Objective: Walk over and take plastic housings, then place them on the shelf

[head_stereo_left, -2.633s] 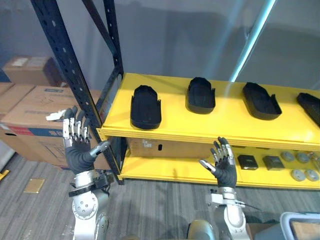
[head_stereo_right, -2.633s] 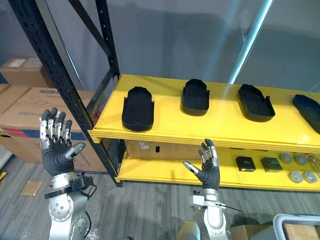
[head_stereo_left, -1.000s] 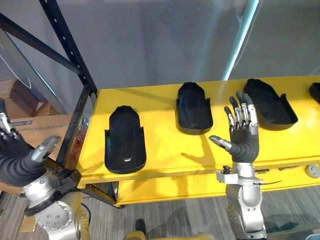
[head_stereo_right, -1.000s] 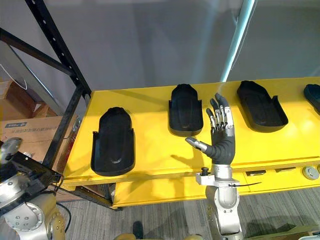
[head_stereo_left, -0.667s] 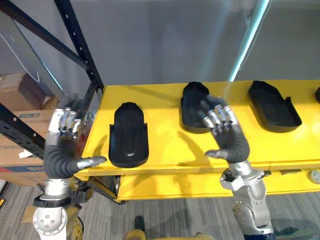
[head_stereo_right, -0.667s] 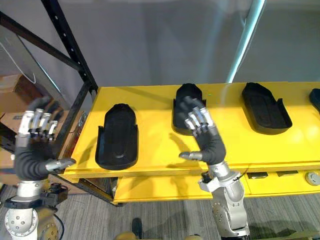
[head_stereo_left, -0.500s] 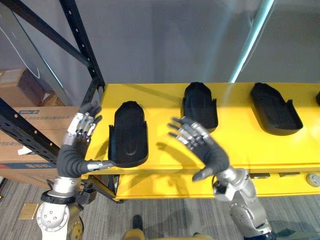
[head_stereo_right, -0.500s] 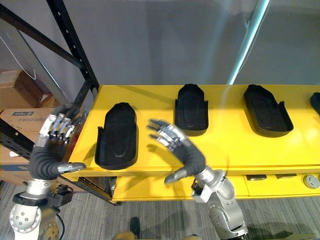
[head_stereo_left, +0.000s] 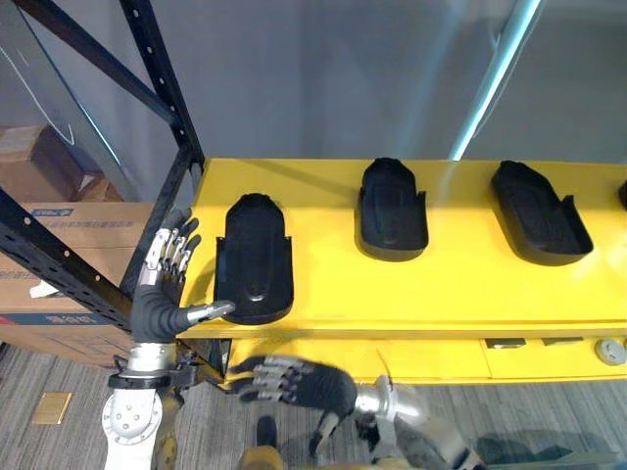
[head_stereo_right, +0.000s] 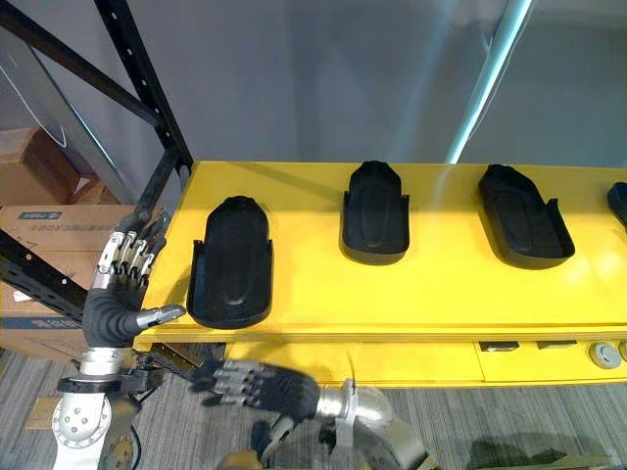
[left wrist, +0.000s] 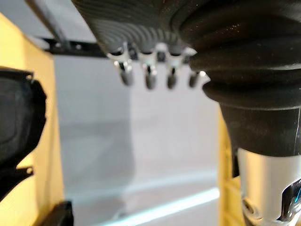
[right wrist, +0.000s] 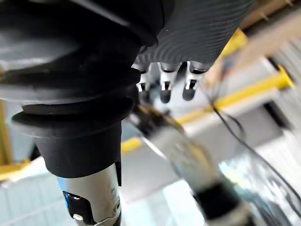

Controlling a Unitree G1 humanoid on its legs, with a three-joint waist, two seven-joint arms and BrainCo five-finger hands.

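You have three black plastic housings lying flat on the yellow shelf point(head_stereo_left: 460, 294). Each is a long, shallow shell with a rounded far end and low raised side walls. The left housing point(head_stereo_left: 254, 260) lies nearest the front edge, close to the shelf's left end. The middle housing point(head_stereo_left: 392, 210) and the right housing point(head_stereo_left: 540, 212) lie further back, well apart, and the right one is turned slightly. Part of a fourth housing point(head_stereo_right: 619, 201) shows at the right edge.

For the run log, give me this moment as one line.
left hand open beside leftmost housing | right hand open, below shelf front edge | nothing held | other housings lying on shelf
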